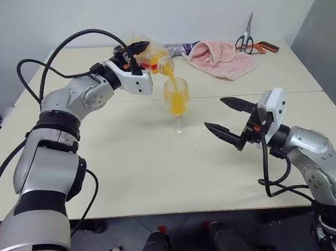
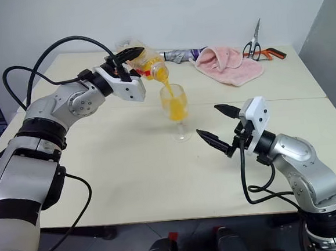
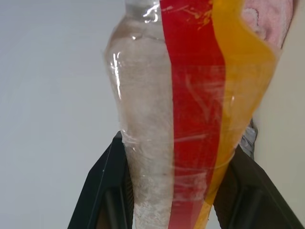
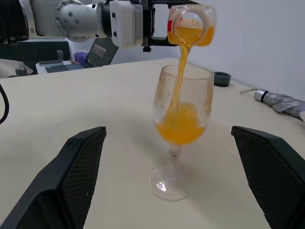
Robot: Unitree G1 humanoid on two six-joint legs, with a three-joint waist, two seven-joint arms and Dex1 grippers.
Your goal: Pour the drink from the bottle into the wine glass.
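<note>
Drink [image 4: 181,125] streaming into wine glass [image 4: 181,114]

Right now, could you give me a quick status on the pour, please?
Left gripper shut on bottle, tipped over glass. Drink streaming in, bowl part full. Right gripper open, empty, beside the glass. Nothing in the way.

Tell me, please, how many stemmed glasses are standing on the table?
1: the wine glass stands mid-table, below the tilted bottle, in front of the pink towel. None seems hidden.

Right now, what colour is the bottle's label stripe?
Red, running lengthwise down the clear bottle; best seen in the left wrist view.
</note>
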